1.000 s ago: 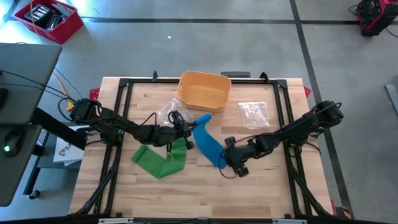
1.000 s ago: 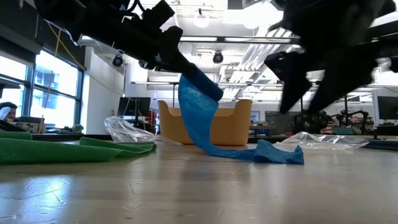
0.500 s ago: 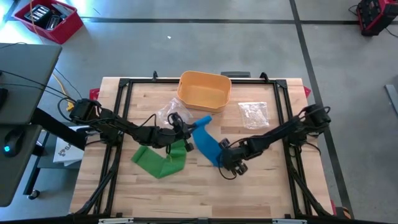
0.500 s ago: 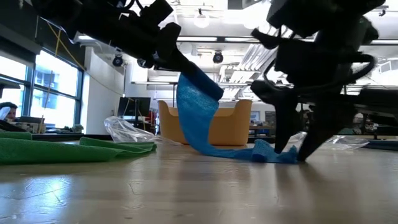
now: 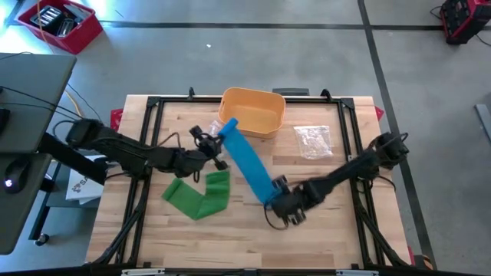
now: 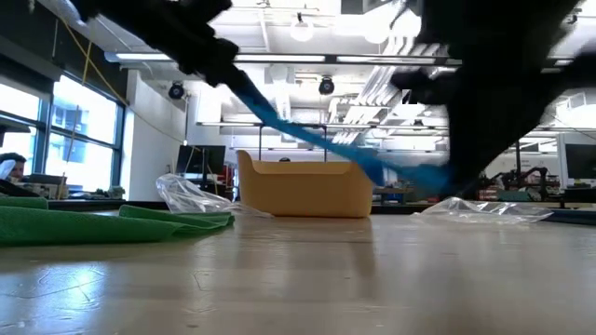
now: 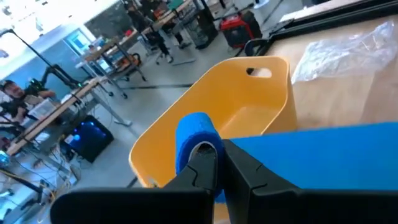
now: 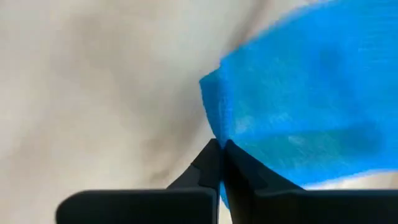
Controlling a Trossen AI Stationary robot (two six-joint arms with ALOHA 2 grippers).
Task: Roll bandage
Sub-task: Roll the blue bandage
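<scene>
A blue bandage (image 5: 249,162) stretches as a straight strip between my two grippers, clear of the table in the low view (image 6: 326,140). Its rolled end (image 7: 194,132) sits at my left gripper (image 5: 218,139), just in front of the yellow bin (image 5: 253,110). Its free end (image 8: 214,115) is at my right gripper (image 5: 276,199), near the table's middle. Both grippers are shut on it. A green bandage (image 5: 198,198) lies loose on the table to the left, with no gripper on it. My left gripper pinches the blue bandage between its two fingers (image 7: 208,165), right beside the rolled end (image 7: 198,149). The roll stands past the fingertips and the strip (image 7: 311,152) runs off sideways, lifted and taut. My right gripper pinches the strip's free end at a corner of its edge (image 8: 216,138) between its two fingertips, coming from above and slanting down. The end is lifted off the table. One layer or several, I cannot tell.
The yellow bin stands at the far middle of the table. A clear plastic bag (image 5: 313,140) lies at the far right and another (image 6: 191,195) lies by the left arm. A black frame (image 5: 153,103) runs along the table's edges.
My right gripper has gone down onto the bandage's free end, shut on it and raised it off the table. My left gripper has risen and gone toward the far edge with the rolled end. The strip, slack and trailing on the table before, is now drawn taut and lifted clear.
</scene>
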